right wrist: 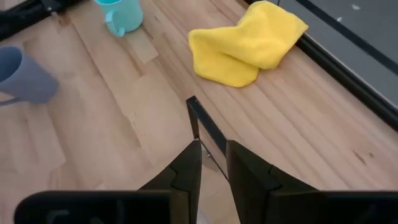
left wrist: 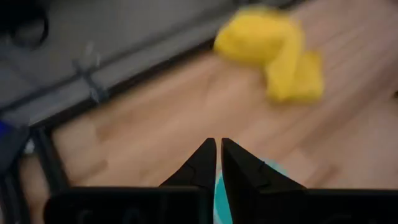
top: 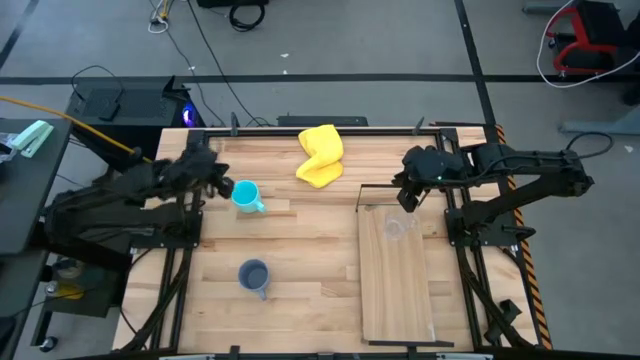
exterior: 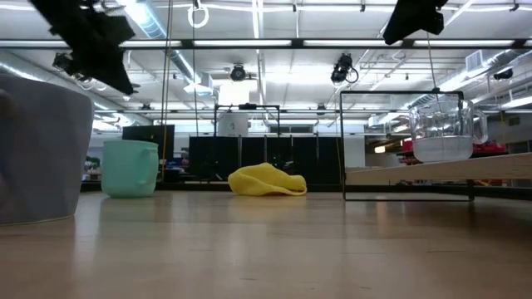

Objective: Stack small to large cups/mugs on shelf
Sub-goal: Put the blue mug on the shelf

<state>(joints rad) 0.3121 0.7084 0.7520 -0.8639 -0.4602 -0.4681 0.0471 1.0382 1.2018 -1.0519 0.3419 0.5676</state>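
The glass (top: 396,228) stands upright on the shelf (top: 398,290), close to the shelf's far end, where the black wire frame (exterior: 405,145) rises. In the low view it sits on the raised board, clear, with nothing touching it. The shelf lies along the bench's (top: 300,260) right edge, reaching to the near edge.

The cyan mug (top: 246,196) stands on the bench toward the far left corner, handle toward the near side. The grey mug (top: 254,276) stands nearer the near edge, left of the shelf and well apart from the cyan one. A yellow cloth (top: 321,155) lies crumpled by the far edge, between the two arms.

The right hand (top: 408,199) hangs above the shelf's far end, just beyond the glass, its fingers apart by a narrow gap and empty. The left hand (top: 219,184) hovers just beside the cyan mug, on its far-left side; its fingers (left wrist: 205,163) are clenched almost together, grasping nothing as far as the blurred wrist view shows, with the mug's rim showing just under them.
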